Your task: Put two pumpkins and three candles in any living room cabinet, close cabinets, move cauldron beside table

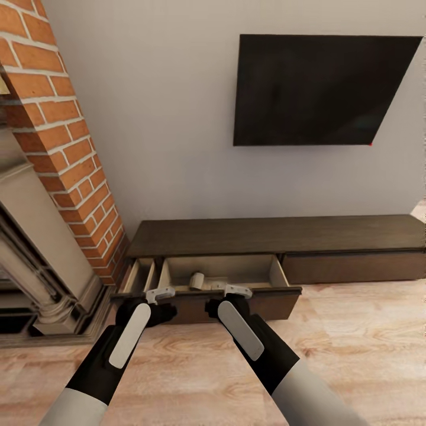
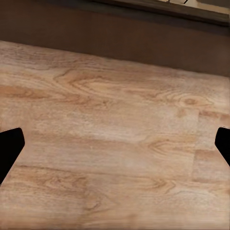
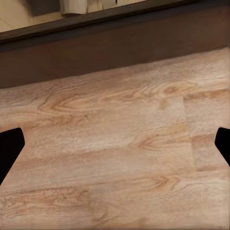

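Note:
The long dark-brown cabinet (image 1: 266, 236) stands against the wall under the television. Its left pull-out compartment (image 1: 236, 269) is drawn open, showing a pale interior. A stubby beige candle (image 1: 196, 280) lies inside, near the front wall. My left gripper (image 1: 160, 293) and right gripper (image 1: 236, 290) hang side by side just in front of the compartment's dark front panel (image 1: 272, 302), both open and empty. In the wrist views each gripper, left (image 2: 115, 143) and right (image 3: 115, 143), has floor between its spread fingers. Pumpkins, cauldron and table are out of view.
A brick fireplace (image 1: 65, 154) with a stone surround stands at the left, close to the open compartment. A black television (image 1: 319, 89) hangs on the wall above. The cabinet's right front (image 1: 355, 266) is closed. Light wood plank floor (image 1: 355, 343) stretches to the right.

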Robot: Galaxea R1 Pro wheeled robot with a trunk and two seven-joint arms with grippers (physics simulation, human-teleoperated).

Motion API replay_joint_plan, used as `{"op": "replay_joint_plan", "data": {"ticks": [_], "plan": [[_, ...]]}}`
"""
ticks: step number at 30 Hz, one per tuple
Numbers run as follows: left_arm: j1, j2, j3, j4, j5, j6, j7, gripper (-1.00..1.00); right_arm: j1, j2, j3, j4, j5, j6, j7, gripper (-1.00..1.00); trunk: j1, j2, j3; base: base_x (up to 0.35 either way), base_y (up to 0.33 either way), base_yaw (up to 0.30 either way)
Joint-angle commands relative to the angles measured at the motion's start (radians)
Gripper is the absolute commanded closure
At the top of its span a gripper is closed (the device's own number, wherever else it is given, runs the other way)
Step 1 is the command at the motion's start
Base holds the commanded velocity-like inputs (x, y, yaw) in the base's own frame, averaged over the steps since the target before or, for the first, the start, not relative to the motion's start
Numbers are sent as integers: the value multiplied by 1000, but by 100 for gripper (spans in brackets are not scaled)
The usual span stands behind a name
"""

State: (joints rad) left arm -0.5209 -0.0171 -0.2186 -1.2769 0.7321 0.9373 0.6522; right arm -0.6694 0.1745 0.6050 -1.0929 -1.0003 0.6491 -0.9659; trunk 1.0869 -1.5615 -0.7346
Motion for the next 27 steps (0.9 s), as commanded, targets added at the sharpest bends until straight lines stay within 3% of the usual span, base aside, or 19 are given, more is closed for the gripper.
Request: {"op": "replay_joint_plan", "data": {"ticks": [1,7,9,10,14,15,21,23,27], "plan": [[-1,1,-1,-1,10,2,10,-100,-1,0,1,-1,-6,4,-7,-100,-1,-1,-1,-260,0,0],[-1,3,7,-2,11,9,10,-100,-1,0,0,-2,-6,4,-7,-100,-1,-1,0,-234,0,0],[-1,3,36,-3,11,14,10,-100,-1,0,0,-2,-6,4,-7,-100,-1,-1,0,-107,0,8],[0,5,76,-9,12,27,10,-100,-1,0,0,-2,-6,4,-7,-100,-1,-1,0,-49,0,61],[5,13,149,-24,9,48,10,-100,-1,0,0,-1,-6,4,-7,-100,-1,-1,3,-22,0,144],[7,21,162,-25,8,50,10,-100,-1,0,0,-1,-6,4,-7,-100,-1,-1,4,-7,0,207],[37,128,202,-3,11,45,0,-100,-1,0,9,-2,-5,4,-9,-100,-1,-1,9,-2,0,233],[41,143,232,3,11,45,-1,-100,-1,0,11,-3,-5,5,-9,-100,-1,-1,10,0,0,261],[45,153,255,13,13,44,-2,-100,-1,0,11,0,-4,6,-10,-100,-1,-1,12,0,0,271]]}}
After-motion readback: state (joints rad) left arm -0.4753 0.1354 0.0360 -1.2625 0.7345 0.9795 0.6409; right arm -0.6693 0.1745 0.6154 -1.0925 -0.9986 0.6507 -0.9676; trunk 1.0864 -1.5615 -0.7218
